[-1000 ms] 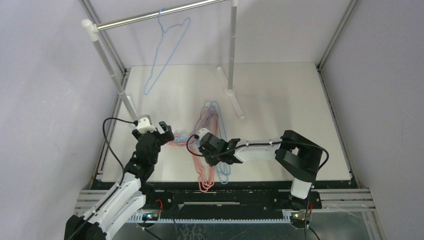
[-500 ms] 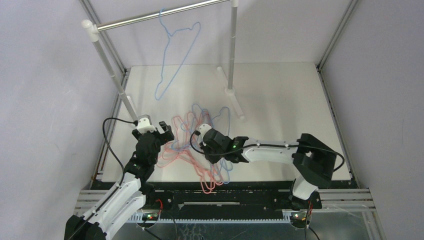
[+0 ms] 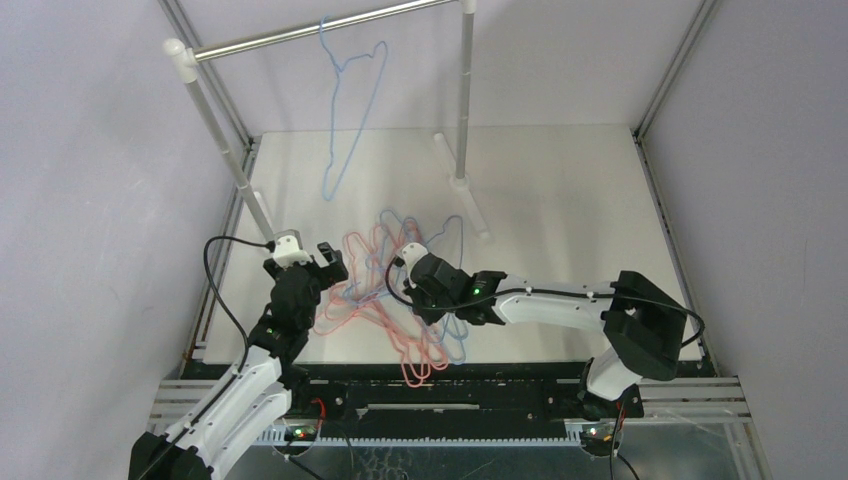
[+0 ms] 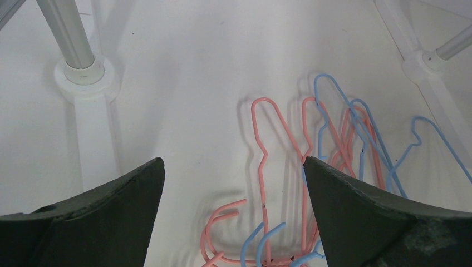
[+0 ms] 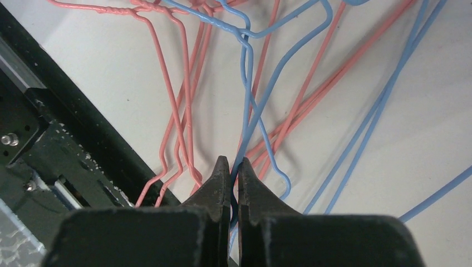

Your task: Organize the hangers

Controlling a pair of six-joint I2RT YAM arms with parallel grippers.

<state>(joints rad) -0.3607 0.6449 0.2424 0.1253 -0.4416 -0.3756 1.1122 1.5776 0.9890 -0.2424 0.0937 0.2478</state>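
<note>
My top cam sits up high behind me, looking down the whole table [image 3: 560,180] toward the rail [image 3: 300,32]. Left wrist cam hovers above the surface, aimed forward-down at the hangers [image 4: 261,146]; right wrist cam is jammed right against them, heading hard to call, maybe back toward the near edge. All three share that pile.

The right gripper [image 5: 234,166] is seen clamped tight on one blue hanger [image 5: 245,72], with the wire pinched right at the tips. Pink hangers [image 5: 178,111] are tangled just left of the gripper, and a black rail [image 5: 61,139] is spotted further left.
</note>
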